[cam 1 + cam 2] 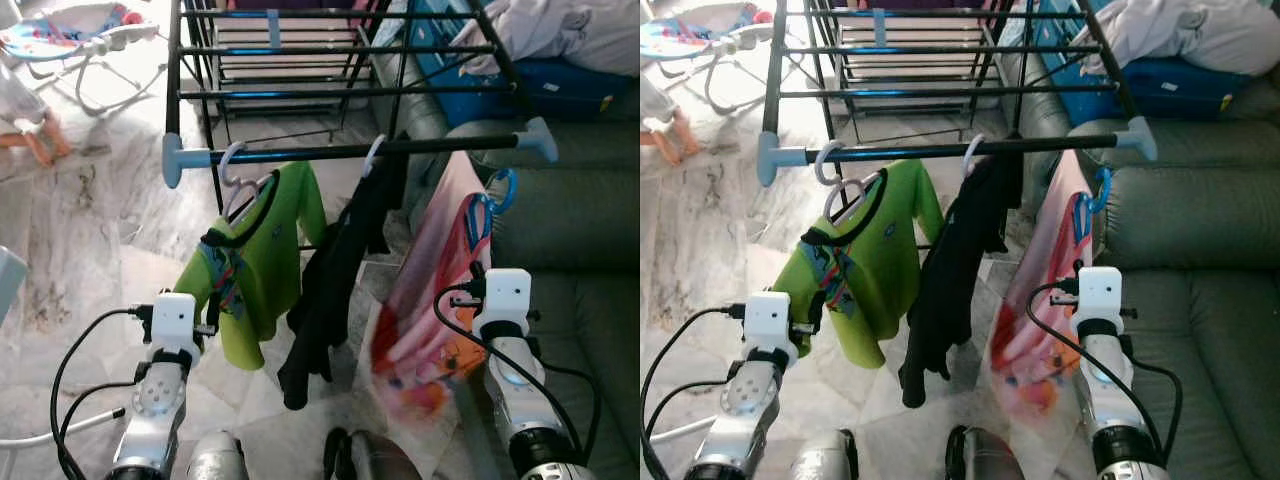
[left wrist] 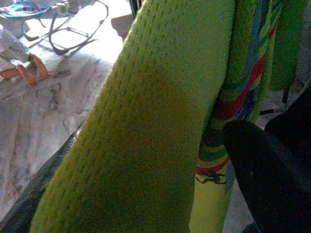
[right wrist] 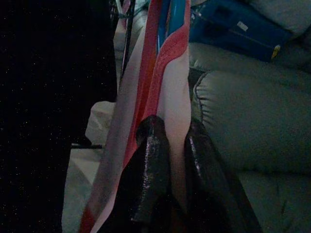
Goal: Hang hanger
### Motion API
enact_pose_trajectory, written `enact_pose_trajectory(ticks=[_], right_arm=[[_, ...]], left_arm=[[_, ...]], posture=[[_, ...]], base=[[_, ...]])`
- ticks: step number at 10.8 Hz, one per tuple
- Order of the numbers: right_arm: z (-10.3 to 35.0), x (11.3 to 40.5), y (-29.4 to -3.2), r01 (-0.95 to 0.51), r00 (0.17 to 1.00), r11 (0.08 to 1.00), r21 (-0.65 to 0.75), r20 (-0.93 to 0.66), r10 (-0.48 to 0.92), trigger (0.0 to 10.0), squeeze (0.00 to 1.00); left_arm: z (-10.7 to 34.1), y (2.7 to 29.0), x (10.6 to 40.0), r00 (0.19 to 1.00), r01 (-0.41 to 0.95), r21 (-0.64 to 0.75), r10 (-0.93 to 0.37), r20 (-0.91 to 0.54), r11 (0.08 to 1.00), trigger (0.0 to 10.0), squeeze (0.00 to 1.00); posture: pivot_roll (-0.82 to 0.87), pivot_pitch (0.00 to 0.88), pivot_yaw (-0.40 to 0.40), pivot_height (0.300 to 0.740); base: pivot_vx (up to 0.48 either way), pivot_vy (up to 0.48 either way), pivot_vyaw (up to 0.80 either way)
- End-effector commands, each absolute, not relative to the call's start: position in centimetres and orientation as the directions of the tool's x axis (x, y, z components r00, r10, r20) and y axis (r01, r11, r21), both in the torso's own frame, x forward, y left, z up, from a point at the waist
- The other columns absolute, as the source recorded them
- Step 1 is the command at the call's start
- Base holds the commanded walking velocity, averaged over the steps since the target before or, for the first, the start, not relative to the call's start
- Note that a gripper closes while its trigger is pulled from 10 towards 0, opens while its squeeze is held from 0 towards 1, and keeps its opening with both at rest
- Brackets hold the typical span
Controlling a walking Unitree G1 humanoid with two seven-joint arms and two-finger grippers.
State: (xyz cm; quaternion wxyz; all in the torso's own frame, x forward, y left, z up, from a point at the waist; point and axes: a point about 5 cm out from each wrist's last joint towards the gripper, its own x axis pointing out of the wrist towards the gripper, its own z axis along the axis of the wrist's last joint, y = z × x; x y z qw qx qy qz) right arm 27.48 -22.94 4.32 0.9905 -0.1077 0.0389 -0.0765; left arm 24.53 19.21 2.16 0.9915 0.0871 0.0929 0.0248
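A black drying rack's front bar (image 1: 350,150) carries a green shirt (image 1: 265,260) on a white hanger (image 1: 235,175) and a black garment (image 1: 335,280) on a second white hanger. A pink garment (image 1: 440,300) hangs on a blue hanger (image 1: 503,190). The blue hook is just below the bar's right end and looks apart from it. My right gripper (image 3: 172,128) is shut on the pink cloth, pinched between both fingers (image 3: 150,160). My left gripper (image 1: 208,328) is open at the green shirt's sleeve (image 2: 160,121), which lies between its wide-apart fingers (image 2: 265,174).
A grey sofa (image 1: 570,250) stands close on the right, with a blue bag (image 1: 560,85) and white laundry (image 1: 580,30) on it. A baby bouncer (image 1: 70,40) and a person's feet (image 1: 35,145) are at the far left. Marble floor (image 1: 90,260) lies to the left.
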Motion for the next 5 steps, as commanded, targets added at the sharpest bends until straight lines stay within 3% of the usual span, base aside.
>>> enact_pose_trajectory(ticks=[1, 5], right_arm=[[4.7, 27.7, -23.1, 0.147, 0.985, 0.966, -0.215, -0.052, -0.162, 10.0, 0.00], [4.8, 28.0, -22.0, 0.107, 0.990, 0.971, -0.212, -0.065, -0.124, 10.0, 0.00]], left_arm=[[1.5, 19.2, 24.1, 0.976, -0.032, 0.182, 0.071, -0.208, 0.983, 10.0, 0.00], [1.4, 19.2, 23.9, 0.975, -0.030, 0.185, 0.069, -0.211, 0.982, 10.0, 0.00]], posture=[[0.06, 0.132, -0.091, 0.740], [0.06, 0.139, -0.088, 0.740]], base=[[-0.262, 0.000, 0.00], [-0.299, 0.000, 0.00]])
